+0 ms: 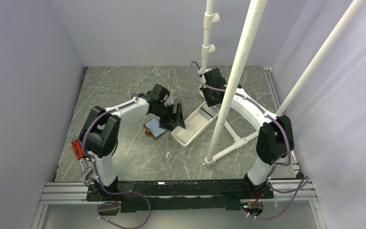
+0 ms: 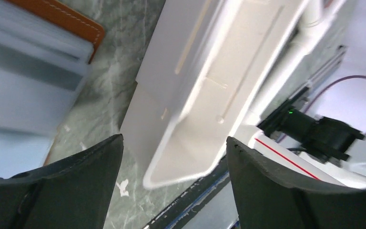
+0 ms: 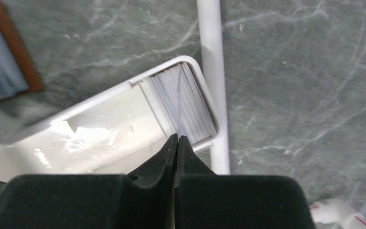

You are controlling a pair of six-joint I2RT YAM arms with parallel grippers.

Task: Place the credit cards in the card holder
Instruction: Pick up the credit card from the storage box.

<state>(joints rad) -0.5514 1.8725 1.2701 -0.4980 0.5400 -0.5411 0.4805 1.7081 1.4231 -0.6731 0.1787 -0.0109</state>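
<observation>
The card holder [image 1: 153, 129], a brown leather wallet, lies open on the table with a blue card [image 1: 155, 128] on it. In the left wrist view its stitched edge [image 2: 71, 21] and pale card faces [image 2: 24, 81] fill the upper left. My left gripper [image 1: 177, 117] [image 2: 174, 143] hangs open and empty between the wallet and the tray's near end. A stack of credit cards [image 3: 186, 102] stands on edge in the far end of the white tray [image 3: 100, 119]. My right gripper [image 1: 213, 98] [image 3: 177, 137] is shut there, with one card's thin edge [image 3: 177, 112] rising from its tips.
The long white tray [image 1: 195, 125] [image 2: 205, 86] lies diagonally right of the wallet. A white pipe frame [image 1: 233, 86] stands right behind it, and one of its floor pipes [image 3: 212, 71] runs along the tray's end. White walls enclose the marbled table.
</observation>
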